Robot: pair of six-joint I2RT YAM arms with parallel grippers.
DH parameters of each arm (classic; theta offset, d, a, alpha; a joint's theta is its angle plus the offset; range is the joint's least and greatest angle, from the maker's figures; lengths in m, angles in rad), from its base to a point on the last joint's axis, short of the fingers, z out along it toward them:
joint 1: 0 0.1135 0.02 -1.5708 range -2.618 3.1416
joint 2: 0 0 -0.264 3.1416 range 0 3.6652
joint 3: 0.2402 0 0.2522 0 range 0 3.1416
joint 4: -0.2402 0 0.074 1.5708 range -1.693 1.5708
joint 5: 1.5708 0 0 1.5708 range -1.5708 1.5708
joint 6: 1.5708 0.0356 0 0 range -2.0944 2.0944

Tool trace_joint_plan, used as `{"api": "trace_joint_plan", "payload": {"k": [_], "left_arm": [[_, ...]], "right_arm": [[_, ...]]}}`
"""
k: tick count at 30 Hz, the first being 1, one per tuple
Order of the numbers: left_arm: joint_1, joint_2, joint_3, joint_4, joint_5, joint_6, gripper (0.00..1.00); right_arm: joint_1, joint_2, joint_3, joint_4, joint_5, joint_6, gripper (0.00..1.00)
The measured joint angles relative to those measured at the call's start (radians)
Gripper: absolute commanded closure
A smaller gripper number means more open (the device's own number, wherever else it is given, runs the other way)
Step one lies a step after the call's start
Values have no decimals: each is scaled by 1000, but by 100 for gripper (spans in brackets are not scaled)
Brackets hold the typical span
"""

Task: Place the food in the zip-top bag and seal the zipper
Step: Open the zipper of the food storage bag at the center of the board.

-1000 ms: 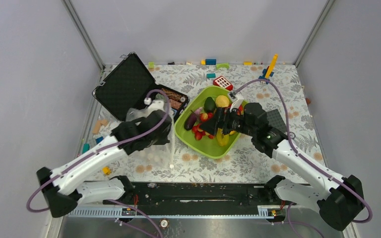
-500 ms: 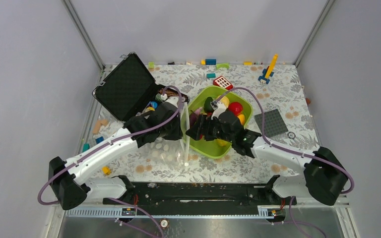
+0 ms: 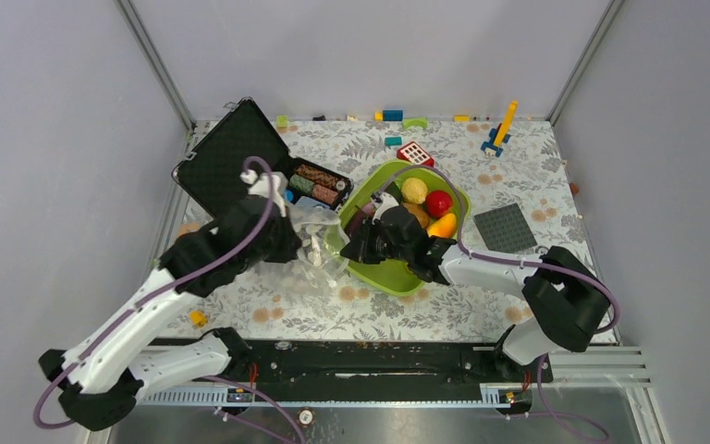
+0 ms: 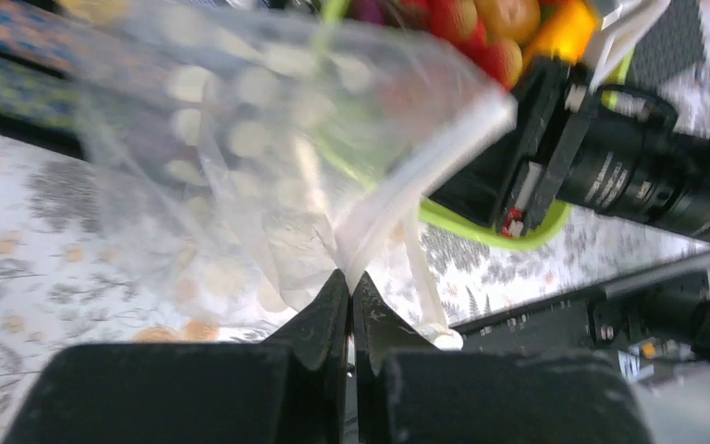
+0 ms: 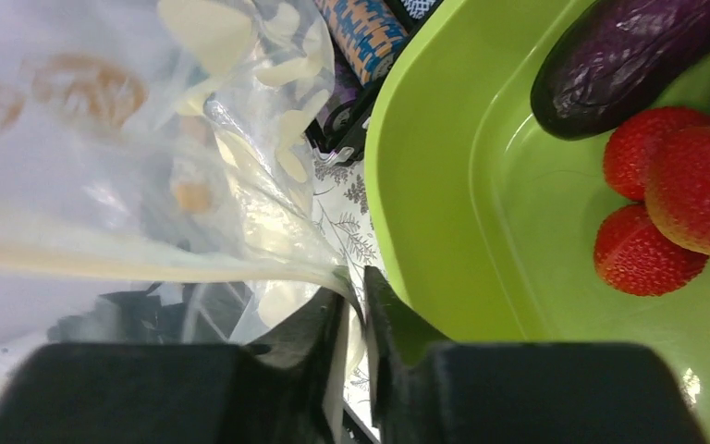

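Beside the left rim of the tray, my right gripper has just closed on the bag mouth. My left gripper stays clamped there, so I judge spreading comes next.

Bright diffuse light, faint shadows, left wrist view motion-blurred, sheen on zip-top bag
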State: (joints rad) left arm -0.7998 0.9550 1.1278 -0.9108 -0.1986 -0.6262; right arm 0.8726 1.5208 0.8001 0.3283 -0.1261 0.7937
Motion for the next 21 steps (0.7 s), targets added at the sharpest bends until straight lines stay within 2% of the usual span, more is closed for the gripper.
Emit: {"api": "trace_joint_plan", "payload": {"k": [4,9,12,15,16,17,18,21], "left_arm": [[2,-81,109,-135,-192,-35,100],[2,-175,167,-248,-372,-85,100],[2,-216,165,-266,-388,-90,100],[2,-257,125,-224,-382,-85,100],[2,-268,102,-205,-375,-80,100],[2,-273,73,-179,-362,-73,100],[3,-271,45,-153,-346,-65,100],[3,-235,-42,-72,-278,-44,100]], "right_arm": [[2,16,15,-2,-74,-3,95],[48,32,55,44,-237,-21,95],[84,32,55,55,-318,-44,94],[101,32,55,65,-371,-68,87],[101,32,55,55,-373,-78,84],[100,32,55,40,-369,-87,75],[100,32,56,19,-361,-95,60],[99,33,66,-65,-321,-117,38]]}}
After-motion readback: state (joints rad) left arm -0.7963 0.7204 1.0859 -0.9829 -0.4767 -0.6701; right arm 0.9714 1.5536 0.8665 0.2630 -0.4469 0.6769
